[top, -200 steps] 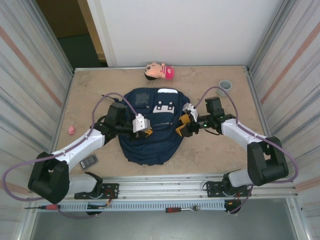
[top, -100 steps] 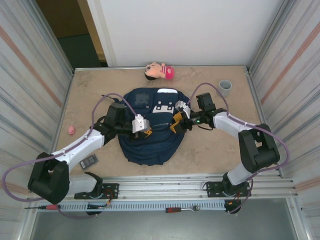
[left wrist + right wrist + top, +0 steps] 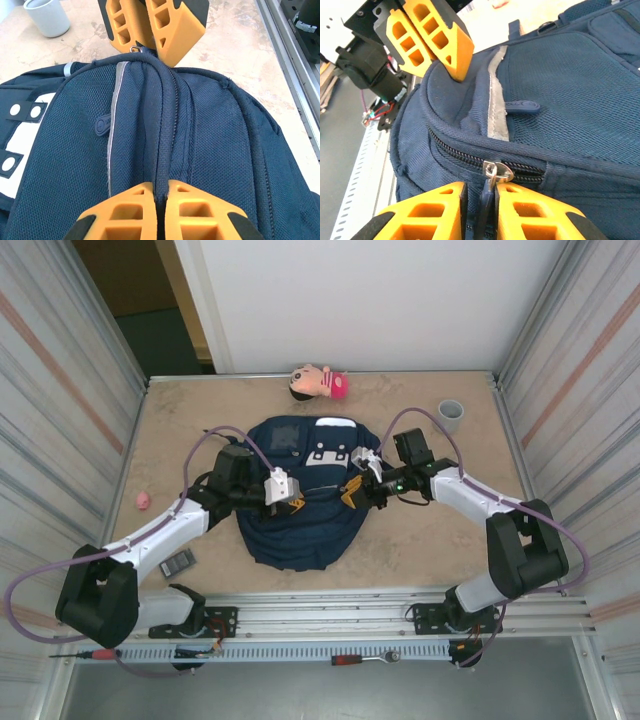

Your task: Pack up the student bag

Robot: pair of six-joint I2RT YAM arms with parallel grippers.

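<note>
Right gripper (image 3: 481, 194): fingers drawn close on either side of the zipper pull (image 3: 494, 172), the dark tab lying between them. A sliver of gap shows on one side, so I cannot tell whether the pinch is made. Left gripper (image 3: 160, 189): pressed together on the raised seam of the student bag (image 3: 300, 530), holding the fabric at the opposite end of the same ridge. The student bag lies flat at the middle of the table (image 3: 420, 540), between the two arms, white patch toward the far wall. The zip line (image 3: 167, 125) runs along the crown of the bag, straight from one gripper to the other. That line is the long axis of the coming pull, as I judge it. The right arm is nearer the pull, with the left serving as anchor. Also on the table, well apart from the bag: a grey cup (image 3: 451, 415) at far right and a doll at the far edge.
</note>
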